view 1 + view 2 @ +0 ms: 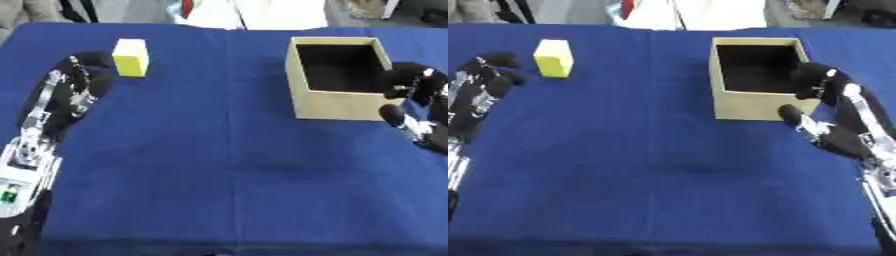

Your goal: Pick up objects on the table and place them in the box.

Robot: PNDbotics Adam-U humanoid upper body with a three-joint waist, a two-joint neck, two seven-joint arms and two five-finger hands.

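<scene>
A yellow block (131, 57) stands upright on the blue table at the far left. My left hand (80, 82) hovers just left of and below it, fingers relaxed and holding nothing, fingertips close to the block's lower left corner. The open cardboard box (338, 77) sits at the far right, its dark inside showing nothing. My right hand (826, 107) hovers at the box's right front corner, fingers reaching up to the rim and thumb stretched toward the box's front wall, with nothing in it.
The blue cloth (227, 165) covers the whole table, with a wide bare stretch between block and box and toward the near edge. Pale objects and a person's clothing show beyond the far edge.
</scene>
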